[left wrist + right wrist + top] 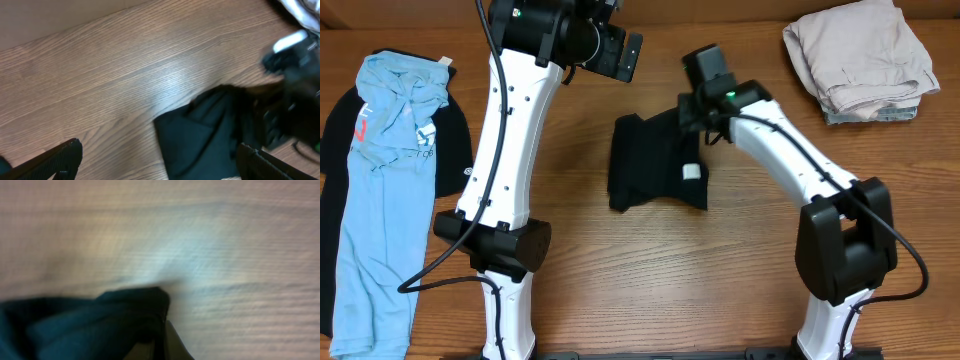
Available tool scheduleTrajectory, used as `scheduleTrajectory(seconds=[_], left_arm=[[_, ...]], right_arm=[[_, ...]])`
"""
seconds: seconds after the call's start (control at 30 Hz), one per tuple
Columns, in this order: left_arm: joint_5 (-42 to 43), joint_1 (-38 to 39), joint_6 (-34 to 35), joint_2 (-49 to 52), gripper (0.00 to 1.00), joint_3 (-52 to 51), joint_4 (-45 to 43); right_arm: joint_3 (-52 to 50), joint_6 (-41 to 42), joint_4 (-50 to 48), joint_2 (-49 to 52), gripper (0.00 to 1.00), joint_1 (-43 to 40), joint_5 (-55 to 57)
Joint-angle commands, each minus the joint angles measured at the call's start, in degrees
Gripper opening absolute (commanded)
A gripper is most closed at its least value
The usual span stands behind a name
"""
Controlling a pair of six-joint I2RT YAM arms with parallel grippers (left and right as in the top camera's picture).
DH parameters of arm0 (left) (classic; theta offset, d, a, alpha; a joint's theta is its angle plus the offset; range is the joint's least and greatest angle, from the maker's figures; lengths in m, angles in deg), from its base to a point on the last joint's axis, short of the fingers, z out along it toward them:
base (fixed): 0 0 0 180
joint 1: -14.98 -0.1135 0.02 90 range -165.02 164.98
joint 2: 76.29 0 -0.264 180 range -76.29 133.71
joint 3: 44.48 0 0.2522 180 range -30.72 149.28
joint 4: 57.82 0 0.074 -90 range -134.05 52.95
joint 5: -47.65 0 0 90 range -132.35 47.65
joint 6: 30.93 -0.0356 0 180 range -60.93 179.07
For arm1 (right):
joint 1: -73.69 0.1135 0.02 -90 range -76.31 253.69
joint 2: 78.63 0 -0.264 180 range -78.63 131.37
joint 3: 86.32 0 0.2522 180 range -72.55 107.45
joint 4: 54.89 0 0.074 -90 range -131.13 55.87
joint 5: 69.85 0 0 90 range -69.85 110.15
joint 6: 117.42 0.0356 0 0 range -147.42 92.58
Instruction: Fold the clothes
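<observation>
We find black T-shirt (650, 165) at centre of counter (720, 270), folded near-square. Nearer: right tool (698, 115) at its far right corner; view blurred, but the tool is closed. Beyond far edge: left tool (623, 55), spread wide, empty.

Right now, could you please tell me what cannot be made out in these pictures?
1. Right gripper: overhead, its own wrist covers the fingers; the right wrist view is blurred, so any hold on the black T-shirt is unclear.
2. White label: overhead, too small to read.
3. Black tee at left: overhead, mostly under the light blue tee and cut by the frame edge.
4. Beige garments: overhead, stacked, count unclear.
</observation>
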Motion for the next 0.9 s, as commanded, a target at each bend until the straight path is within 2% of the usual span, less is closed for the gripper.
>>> scheduleTrajectory(seconds=[0.0,0.03,0.07,0.13,0.17,0.23,0.3,0.47,0.6,0.77,0.87], left_arm=[[-0.96,-0.42,0.52,0.90,1.00,0.48,0.07],[-0.96,-0.42,0.52,0.90,1.00,0.48,0.13],[-0.94,-0.42,0.37,0.90,1.00,0.48,0.17],[-0.94,-0.42,0.35,0.90,1.00,0.48,0.35],[-0.94,-0.42,0.35,0.90,1.00,0.48,0.44],[-0.94,-0.42,0.22,0.90,1.00,0.48,0.76],[-0.98,-0.42,-0.09,0.90,1.00,0.48,1.03],[-1.75,-0.44,-0.94,0.90,1.00,0.48,1.29],[-2.01,-0.42,-0.92,0.90,1.00,0.48,1.29],[-1.99,-0.44,-0.92,0.90,1.00,0.48,1.77],[-2.01,-0.42,-0.92,0.90,1.00,0.48,2.14]], right_arm=[[1.73,-1.01,-2.12,-0.52,0.05,-3.98,-2.69],[1.73,-1.75,-2.25,-0.26,0.10,-4.70,-3.76],[1.73,-1.75,-2.08,0.00,0.22,-5.62,-4.50],[1.73,-1.77,-1.22,0.04,0.64,-7.19,-6.43],[1.75,-1.86,-0.63,0.02,0.80,-8.00,-8.37],[1.88,-3.63,1.70,-0.52,0.99,-9.90,-15.15],[2.14,-4.20,7.26,-1.46,1.00,-12.90,-23.96],[1.49,-12.87,14.45,-0.76,1.00,-15.78,-35.69],[0.20,-15.82,15.04,0.55,1.00,-15.17,-36.57],[-2.75,-16.41,10.82,1.18,1.00,-13.42,-37.48],[-4.81,-14.25,6.49,2.16,1.00,-12.13,-32.65]])
